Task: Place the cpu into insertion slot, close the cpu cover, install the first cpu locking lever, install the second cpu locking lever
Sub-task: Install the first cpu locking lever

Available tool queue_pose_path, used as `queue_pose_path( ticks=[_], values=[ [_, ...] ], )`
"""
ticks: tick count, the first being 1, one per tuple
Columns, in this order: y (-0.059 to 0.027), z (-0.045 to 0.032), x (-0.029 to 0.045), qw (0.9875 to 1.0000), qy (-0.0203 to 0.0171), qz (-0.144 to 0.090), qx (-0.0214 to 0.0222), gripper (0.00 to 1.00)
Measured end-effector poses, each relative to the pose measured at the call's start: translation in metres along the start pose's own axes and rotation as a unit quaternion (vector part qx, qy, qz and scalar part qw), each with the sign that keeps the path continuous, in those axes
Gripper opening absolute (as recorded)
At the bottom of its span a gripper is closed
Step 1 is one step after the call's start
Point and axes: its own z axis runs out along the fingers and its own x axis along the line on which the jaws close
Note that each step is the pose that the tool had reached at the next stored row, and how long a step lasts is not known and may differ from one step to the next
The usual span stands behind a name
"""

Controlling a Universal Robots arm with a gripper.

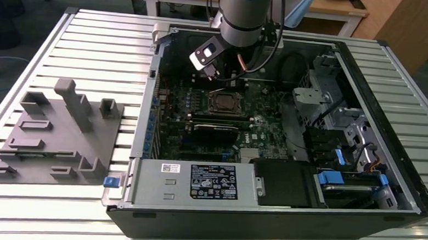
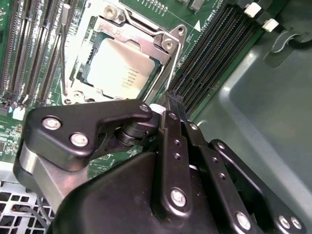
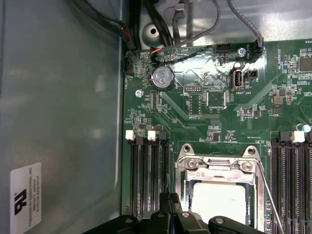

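Standing toward the exterior view's left on the slatted metal worktop [image 1: 93, 42] is a grey fixture tray [image 1: 52, 139] with upright posts, well apart from the work. Just to its right lies an open computer case [image 1: 267, 222], its side off and the green board facing up; a labelled silver power supply box [image 1: 189, 179] fills its near edge.

Over the far part of the board the arm [image 1: 245, 11] reaches down, and the hand [image 1: 214, 76] hangs just above and beyond the insertion slot [image 1: 226, 102], which sits near the middle of the board.

In both wrist views the cpu [image 2: 119, 68] [image 3: 218, 202] lies flat in the slot, pale metal top upward. The cpu cover [image 2: 127, 27] [image 3: 217, 168] is folded down over it, its frame ringing the chip.

The hand [image 2: 169, 100] [image 3: 168, 199] has its black fingers drawn together to a narrow tip, low between the slot's edge and the long black memory slots [image 2: 214, 53] [image 3: 146, 180]. Whether the tip touches the thin rod along that edge, I cannot tell.

A thin wire lever [image 2: 64, 34] [image 3: 267, 187] runs slantwise along the side of the slot away from the hand.

At the exterior view's right, drive bays with blue tabs [image 1: 339, 179] line the case.
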Motion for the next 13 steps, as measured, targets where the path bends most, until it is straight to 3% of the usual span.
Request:
queue_pose_path(
  ticks=[7, 13],
  values=[
    [-0.0001, 0.0019, 0.0034, 1.0000, -0.0003, 0.007, -0.0014, 0.10],
    [-0.0001, 0.0041, 0.0030, 0.9988, -0.0016, 0.049, -0.0096, 0.10]
  ],
)
